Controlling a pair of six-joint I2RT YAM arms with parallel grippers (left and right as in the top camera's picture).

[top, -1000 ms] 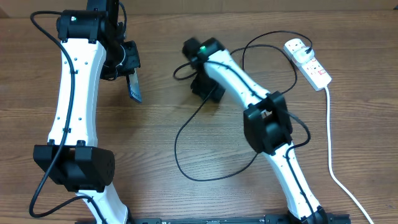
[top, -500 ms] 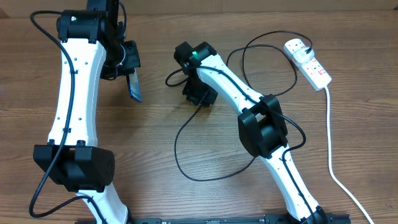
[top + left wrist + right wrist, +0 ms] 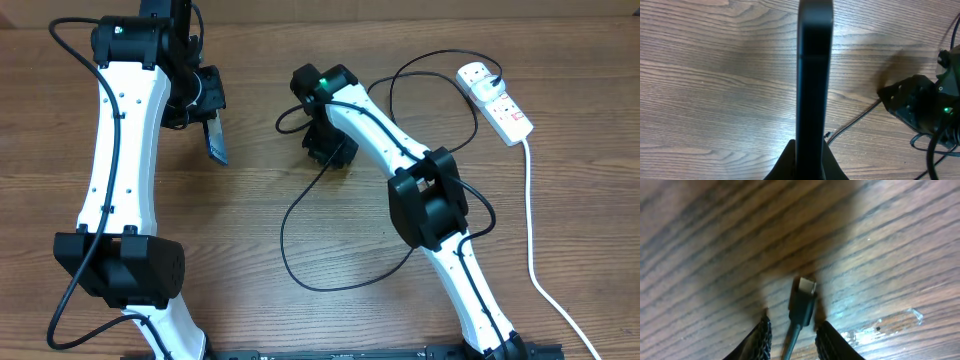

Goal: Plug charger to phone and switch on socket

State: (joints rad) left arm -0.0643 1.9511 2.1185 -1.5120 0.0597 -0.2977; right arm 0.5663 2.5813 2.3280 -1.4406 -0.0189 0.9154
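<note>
While the left gripper (image 3: 205, 113) clamps the phone (image 3: 814, 75) edge-on above the table (image 3: 250, 300), we have the right gripper (image 3: 794, 327) closing around the charger (image 3: 802, 305), plug tip poking out over the wood. The socket (image 3: 497, 100) lies well apart from both.
</note>
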